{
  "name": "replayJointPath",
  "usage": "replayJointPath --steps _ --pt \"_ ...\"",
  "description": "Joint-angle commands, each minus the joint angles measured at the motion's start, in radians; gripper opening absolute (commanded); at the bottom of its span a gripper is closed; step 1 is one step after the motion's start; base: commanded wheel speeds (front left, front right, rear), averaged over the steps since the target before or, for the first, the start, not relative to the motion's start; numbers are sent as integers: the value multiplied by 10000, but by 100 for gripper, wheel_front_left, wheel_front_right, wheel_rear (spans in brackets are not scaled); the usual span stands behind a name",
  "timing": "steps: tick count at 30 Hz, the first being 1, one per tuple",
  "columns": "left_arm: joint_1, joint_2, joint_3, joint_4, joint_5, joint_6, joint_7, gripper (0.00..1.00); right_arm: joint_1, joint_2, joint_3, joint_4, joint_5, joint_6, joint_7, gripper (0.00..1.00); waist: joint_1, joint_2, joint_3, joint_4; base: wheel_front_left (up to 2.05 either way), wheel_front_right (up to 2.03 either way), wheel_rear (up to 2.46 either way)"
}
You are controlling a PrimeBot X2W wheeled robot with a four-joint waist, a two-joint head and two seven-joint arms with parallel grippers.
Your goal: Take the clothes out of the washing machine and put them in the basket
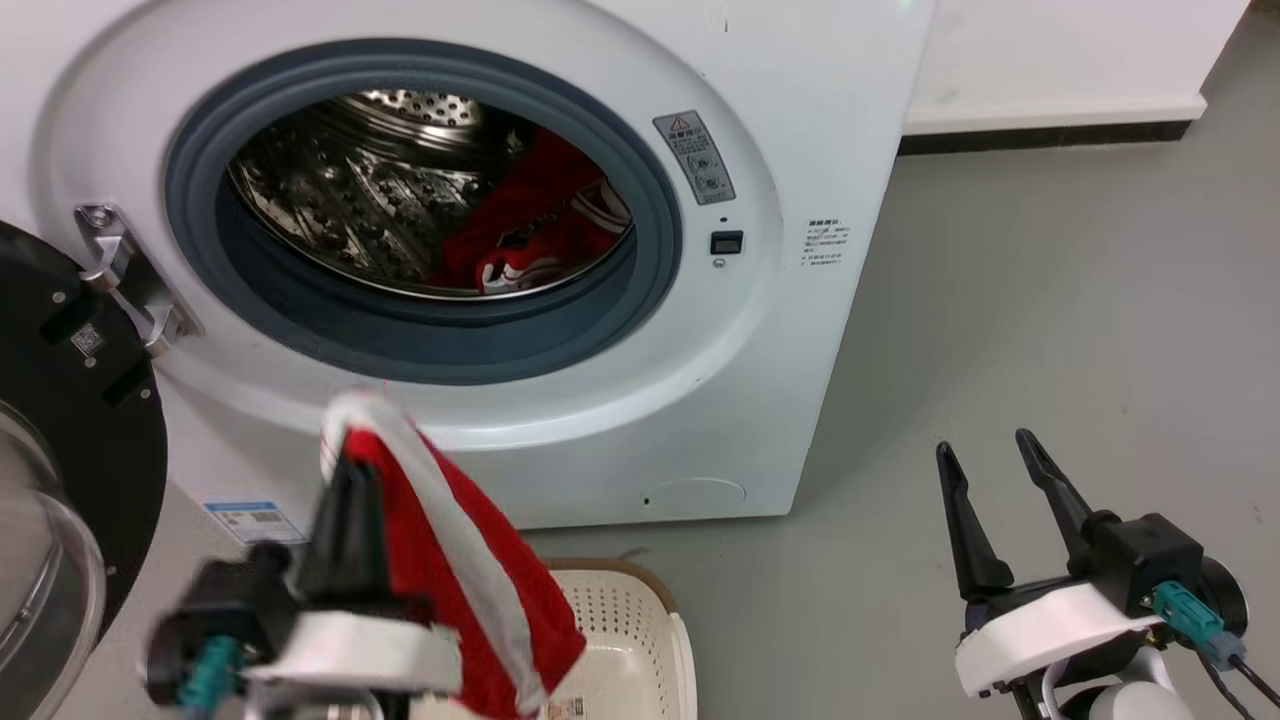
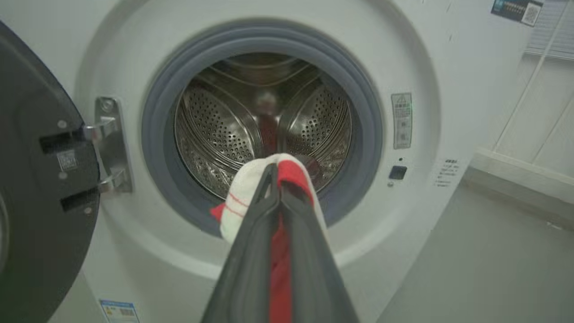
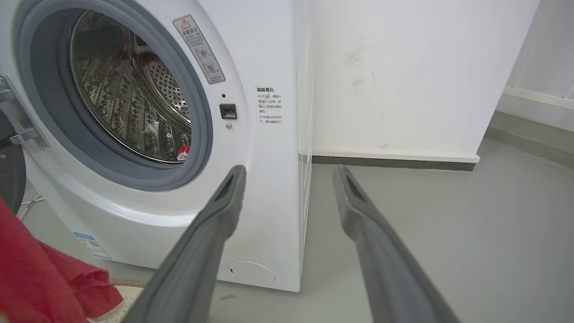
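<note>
At seven o'clock by the basket [image 1: 640, 620], pinching one red striped garment [image 1: 470, 560] in the left claw [image 2: 272, 172], not yet dropped, more red clothes [image 1: 540, 220] left in the washer [image 1: 800, 150] at twelve, right claw [image 1: 982, 442] spread.

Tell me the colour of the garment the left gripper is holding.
The garment is red with a white stripe down its middle, clearest in the head view.

We are holding our left gripper of two long dark fingers [image 1: 352, 462] up at our lower left. Its fingers are squeezing tight together and pinching a soft red cloth with a white stripe [image 1: 455, 560]. Our right gripper of two long dark fingers [image 1: 985, 445] is sitting low at our right, with its fingers pointing up and spreading wide apart.
</note>
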Motion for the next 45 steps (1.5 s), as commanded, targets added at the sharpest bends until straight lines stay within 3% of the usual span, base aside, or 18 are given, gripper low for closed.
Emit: replayJointPath --steps 1,10,17,22,30,38,40,41,45 --pt "165 -63 -32 307 -160 -2 -77 0 -135 13 -11 -15 34 -7 -49 100 0 0 154 9 0 0 0" --pt "-348 -258 -381 4982 -600 -367 -1014 0 -638 12 198 47 44 -7 -157 100 0 0 1069 37 0 0 0" --pt "-2109 -197 -432 8592 -428 -582 -1344 0 -1274 13 515 -39 -19 -7 -225 100 0 0 2278 -171 0 0 0" --pt "-3459 -102 -281 10770 -410 -507 -1397 0 -1759 14 698 -97 -62 -7 -269 100 0 0 3311 -441 0 0 0" --pt "-4851 196 41 13031 -510 -119 -1399 0 -2364 15 928 -120 27 -7 -427 100 0 0 4802 -862 0 0 0" --pt "-5511 231 263 14199 -789 -273 -1402 0 -2758 14 921 50 54 -7 -650 100 0 0 5420 -916 0 0 0" --pt "-5541 221 262 14272 -799 -315 -1402 50 -2806 15 937 138 65 -7 -712 100 0 0 5311 -896 0 0 0" --pt "-5504 210 256 14218 -789 -321 -1403 100 -2814 14 946 208 58 -7 -725 100 0 0 5205 -878 0 0 0" --pt "-5108 144 294 13808 -742 -393 -1403 100 -2649 14 979 475 0 -7 -777 100 0 0 4464 -770 0 0 0"
